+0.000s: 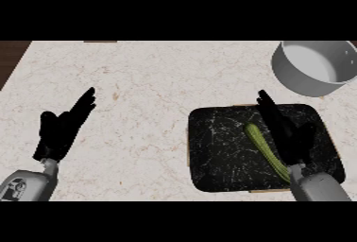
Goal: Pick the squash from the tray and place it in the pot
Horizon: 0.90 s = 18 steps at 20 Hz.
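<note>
Squash: the long green squash [261, 144] is lying inside the black tray [216, 151], in the tray's right half, slanting toward its near edge.
Right hand: the right hand [289, 134] is hovering over the tray's right side, just beside the squash; its fingers [268, 106] are pointing out straight and gripping nothing.
Left hand: the left hand [59, 132] is showing well left of the tray above the tabletop [153, 75], fingers straight, holding nothing.
Pot: the grey pot [307, 81] is standing beyond the tray's far right corner, apart from it.
</note>
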Motion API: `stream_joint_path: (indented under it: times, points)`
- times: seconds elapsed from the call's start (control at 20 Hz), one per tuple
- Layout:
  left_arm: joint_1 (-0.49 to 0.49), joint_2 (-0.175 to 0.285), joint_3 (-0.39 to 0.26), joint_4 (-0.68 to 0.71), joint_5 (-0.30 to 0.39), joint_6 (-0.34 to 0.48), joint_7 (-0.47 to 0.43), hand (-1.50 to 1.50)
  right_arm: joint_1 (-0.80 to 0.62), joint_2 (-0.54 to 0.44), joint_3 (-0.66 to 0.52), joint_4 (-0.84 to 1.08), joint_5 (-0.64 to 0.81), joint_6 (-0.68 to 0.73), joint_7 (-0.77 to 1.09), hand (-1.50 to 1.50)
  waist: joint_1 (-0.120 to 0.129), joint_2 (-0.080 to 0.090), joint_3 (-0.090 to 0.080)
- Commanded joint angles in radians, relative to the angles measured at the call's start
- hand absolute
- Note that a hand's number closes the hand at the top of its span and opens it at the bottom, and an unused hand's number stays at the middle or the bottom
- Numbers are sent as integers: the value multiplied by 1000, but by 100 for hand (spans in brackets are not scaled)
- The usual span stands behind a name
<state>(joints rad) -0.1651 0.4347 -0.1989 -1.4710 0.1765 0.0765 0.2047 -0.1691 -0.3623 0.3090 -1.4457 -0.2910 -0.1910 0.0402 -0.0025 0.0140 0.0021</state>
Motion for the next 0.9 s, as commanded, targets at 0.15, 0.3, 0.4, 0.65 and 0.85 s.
stream_joint_path:
  times: [0.15,0.3,0.4,0.65,0.85]
  points:
    - [81,51,102,14,-79,93,-77,0,75,-233,-161,27,-105,191,78,150,1,-15,-2]
    - [104,57,106,4,-66,96,-58,0,36,-496,-111,18,248,123,-5,150,14,-38,-25]
    - [157,65,151,-1,-48,115,-79,0,101,-451,-210,13,264,-6,-196,-150,-18,-36,-1]
    - [222,34,137,-78,-85,150,-90,0,338,-382,-264,-106,232,-44,-454,-150,-17,-21,-1]
    - [227,32,155,-101,-91,116,-77,0,384,-451,-282,-233,237,68,-324,-150,-5,-18,-3]
